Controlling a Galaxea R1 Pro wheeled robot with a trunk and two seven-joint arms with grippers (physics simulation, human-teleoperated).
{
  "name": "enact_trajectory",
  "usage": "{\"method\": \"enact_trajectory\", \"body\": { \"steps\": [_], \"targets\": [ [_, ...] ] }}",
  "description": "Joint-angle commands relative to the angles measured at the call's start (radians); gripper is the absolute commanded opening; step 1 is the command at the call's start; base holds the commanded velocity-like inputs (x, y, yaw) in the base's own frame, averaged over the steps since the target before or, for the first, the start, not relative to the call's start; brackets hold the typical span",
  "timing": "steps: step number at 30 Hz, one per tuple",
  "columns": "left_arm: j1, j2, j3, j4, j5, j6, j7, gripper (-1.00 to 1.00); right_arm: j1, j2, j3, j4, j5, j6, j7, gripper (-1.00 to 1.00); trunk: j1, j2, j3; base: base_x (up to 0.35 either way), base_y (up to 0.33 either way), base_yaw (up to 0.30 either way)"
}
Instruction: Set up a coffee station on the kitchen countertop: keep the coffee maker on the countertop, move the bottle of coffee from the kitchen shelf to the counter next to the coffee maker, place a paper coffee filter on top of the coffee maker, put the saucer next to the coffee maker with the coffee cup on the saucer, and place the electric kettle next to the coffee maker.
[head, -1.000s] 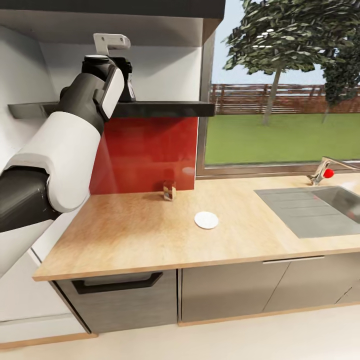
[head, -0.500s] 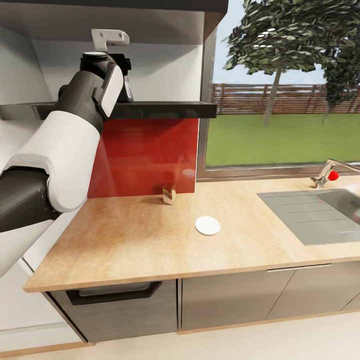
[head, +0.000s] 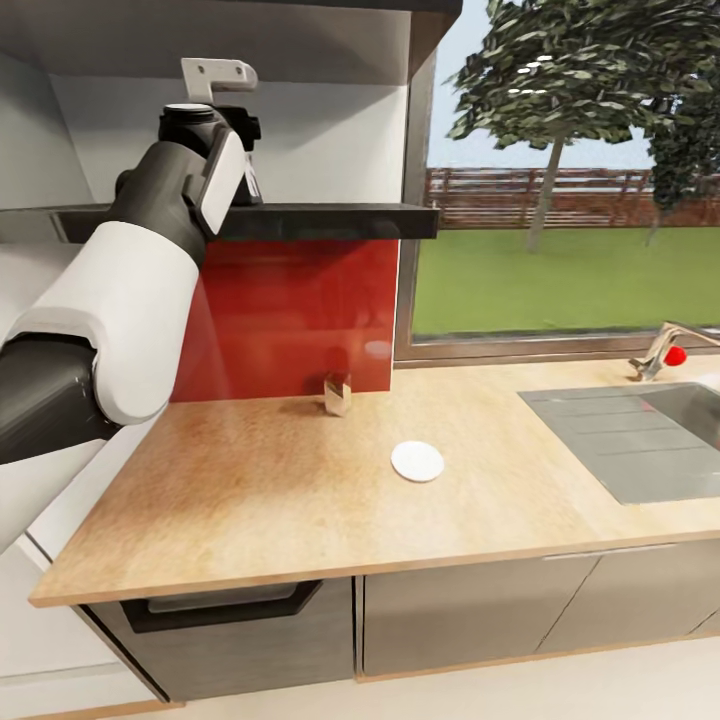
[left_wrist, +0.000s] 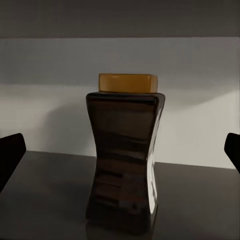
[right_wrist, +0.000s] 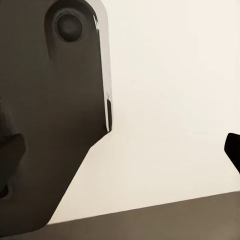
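My left gripper (left_wrist: 120, 150) is spread wide, holding nothing, its tips either side of the dark waisted glass coffee bottle (left_wrist: 124, 162) with an amber lid, upright on the dark kitchen shelf (head: 330, 220). My right gripper's (right_wrist: 125, 150) opening I cannot tell.

The head camera looks forward and down from above the wooden countertop (head: 300, 480), facing the red backsplash (head: 290, 310), the dark shelf (head: 320, 220) and the window (head: 570, 180), with the sink (head: 640, 430) at its right edge. The left arm (head: 130, 290) rises close to the lens, reaching toward the shelf. The left wrist camera sits level with the shelf (left_wrist: 50, 195), facing the wall, near a dark coffee bottle (left_wrist: 125, 160); shelf and bottle (head: 252, 185) are shared with the head view. The right wrist camera points at a pale surface (right_wrist: 170, 100), very close to a dark robot part (right_wrist: 50, 110).
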Motion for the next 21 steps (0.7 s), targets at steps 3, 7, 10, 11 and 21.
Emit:
{"method": "enact_trajectory", "body": {
  "steps": [3, 7, 10, 11, 21],
  "targets": [
    [-0.001, 0.003, 0.001, 0.000, -0.006, 0.008, 0.000, 1.00, -0.001, 0.001, 0.001, 0.001, -0.006, -0.004, -0.001, 1.00, 0.001, -0.002, -0.002, 0.184, 0.000, 0.000],
    [0.000, 0.007, 0.010, 0.002, -0.006, 0.008, 0.000, 1.00, -0.001, 0.000, 0.001, 0.001, -0.006, -0.004, -0.001, 1.00, 0.001, -0.002, -0.002, 0.222, 0.000, 0.000],
    [0.006, 0.008, 0.012, 0.001, -0.006, 0.007, 0.000, 1.00, -0.001, 0.001, 0.001, 0.001, -0.006, -0.004, -0.001, 1.00, 0.001, -0.002, -0.002, 0.065, 0.000, 0.000],
    [0.012, 0.008, 0.012, 0.001, -0.006, 0.007, 0.000, 1.00, -0.001, 0.001, 0.001, 0.001, -0.006, -0.004, -0.001, 1.00, 0.001, -0.002, -0.002, 0.020, 0.000, 0.000],
    [0.026, 0.008, 0.013, 0.001, -0.005, 0.006, 0.000, 1.00, -0.001, 0.001, 0.001, 0.001, -0.006, -0.004, -0.001, 1.00, 0.001, -0.002, -0.002, 0.138, 0.000, 0.000]
  ]
}}
